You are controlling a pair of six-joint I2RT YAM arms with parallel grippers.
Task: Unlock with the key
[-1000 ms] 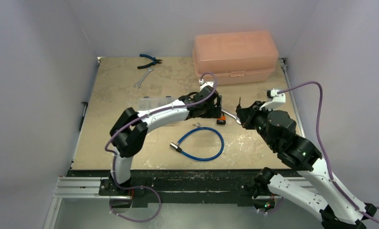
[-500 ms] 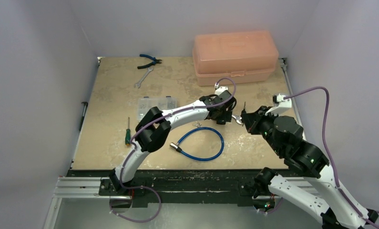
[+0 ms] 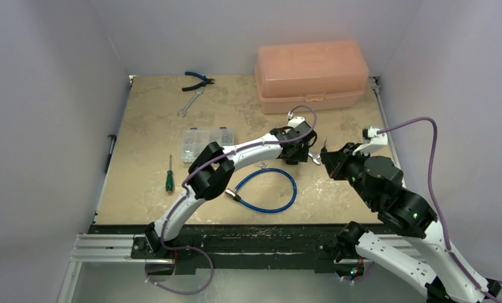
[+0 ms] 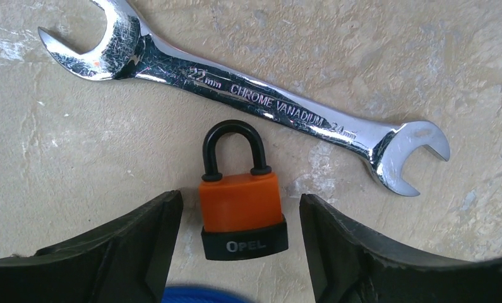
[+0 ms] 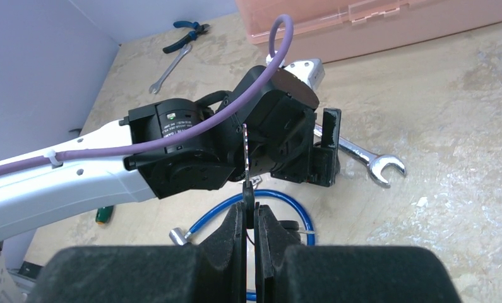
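Observation:
The orange padlock (image 4: 242,202), with a black shackle and black base, lies flat on the table. My left gripper (image 4: 237,201) is open and low over it, one finger on each side and neither touching; it also shows in the top view (image 3: 298,151), where it hides the padlock. My right gripper (image 5: 250,211) is shut on the black head of the key (image 5: 245,158), whose thin blade points up towards the left wrist. The like key (image 5: 289,225) dangles beside the fingers. In the top view my right gripper (image 3: 327,159) is just right of the left one.
A large chrome spanner (image 4: 248,104) lies just beyond the padlock. A blue cable loop (image 3: 267,189) and a bare silver key bunch (image 3: 259,165) lie close in front. A pink toolbox (image 3: 311,76) stands at the back. A clear parts box (image 3: 205,140), screwdriver (image 3: 169,177), pliers (image 3: 197,79) and small spanner (image 3: 190,102) are to the left.
My left arm has stretched to the right, bringing its open gripper over the padlock and uncovering the parts box and screwdriver. My right gripper has shifted slightly right, still holding the key.

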